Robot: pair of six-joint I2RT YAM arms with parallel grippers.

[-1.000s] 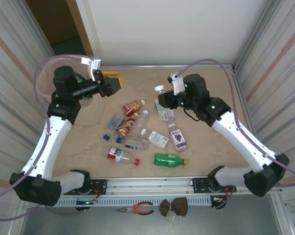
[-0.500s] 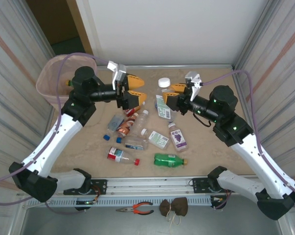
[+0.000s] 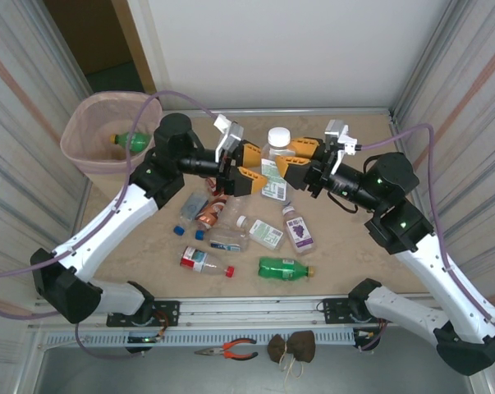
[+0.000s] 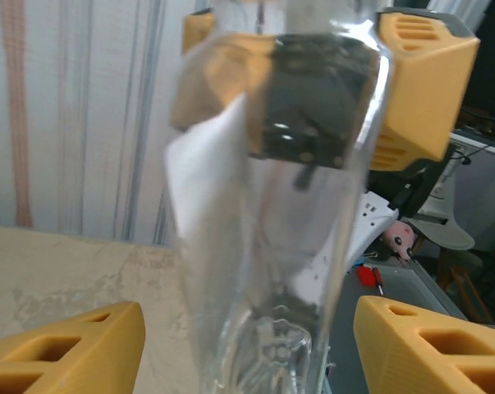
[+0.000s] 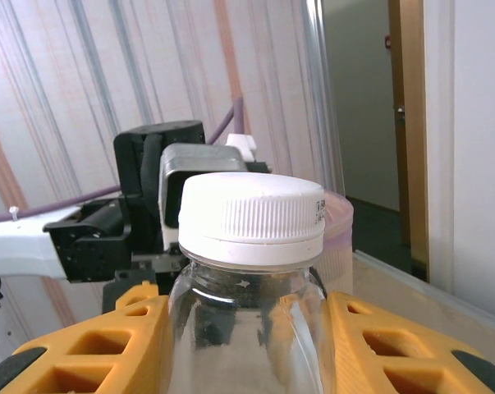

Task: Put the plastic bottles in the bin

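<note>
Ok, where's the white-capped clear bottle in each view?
Top external: white-capped clear bottle, upright, rear centre, between both arms' jaws.
Left wrist: bottle centre, running top to bottom.
Right wrist: bottom centre, white cap uppermost.
Shared landmark: the bin, upper left in top external, behind the cap's right edge in right wrist.

Desk [image 3: 354, 246] beige, marbled; plastic bottles [image 3: 266, 235] lie scattered mid-desk; green bottle [image 3: 284, 268] nearest front edge; red-capped bottle [image 3: 204, 261] left of it; grape-label bottle [image 3: 297, 228] behind.

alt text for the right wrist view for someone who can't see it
A clear bottle with a white cap stands upright, gripped between the right pincer's orange fingers. Behind it the left arm's black wrist faces the camera, with the bin beyond.
</note>
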